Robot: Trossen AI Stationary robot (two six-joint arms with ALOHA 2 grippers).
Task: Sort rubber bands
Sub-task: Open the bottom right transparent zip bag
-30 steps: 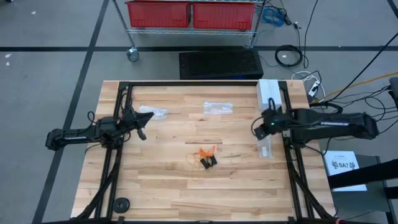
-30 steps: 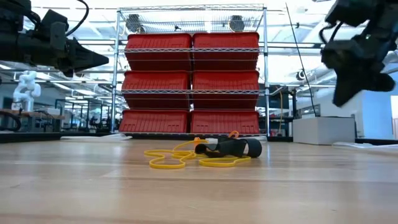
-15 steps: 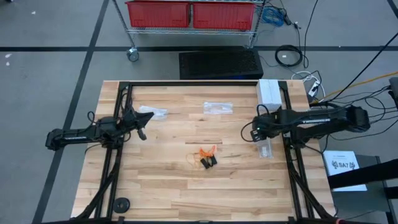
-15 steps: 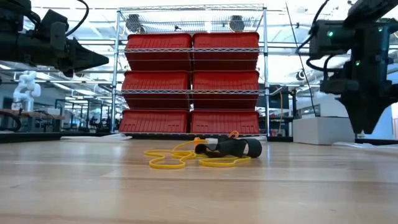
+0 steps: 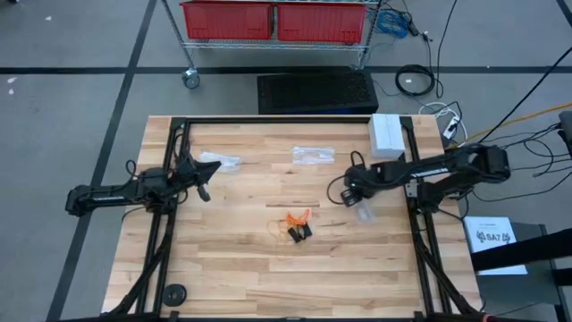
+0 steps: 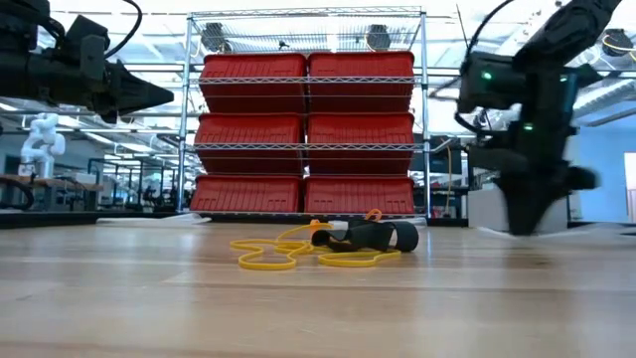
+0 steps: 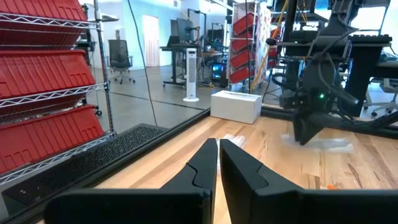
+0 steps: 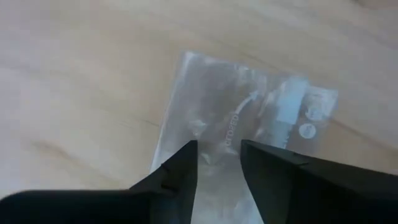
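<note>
Left end effector (image 7: 219, 149) fingers nearly touching, red bins (image 7: 43, 93) on shelving, white box (image 7: 236, 106), right arm (image 7: 314, 99) beyond

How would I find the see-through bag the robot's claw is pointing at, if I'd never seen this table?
Start at the wooden table and go to the right arm's side. The right gripper hangs there, fingers apart, and the clear plastic bag lies flat on the wood right under it. Two other clear bags lie farther back; this one is nearest the white box.

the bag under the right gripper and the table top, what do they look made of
The bag: probably thin clear plastic film, glossy; the wood grain shows through it and it carries small print. Table top: wood, likely butcher-block, matt; narrow pale planks with visible grain.
</note>
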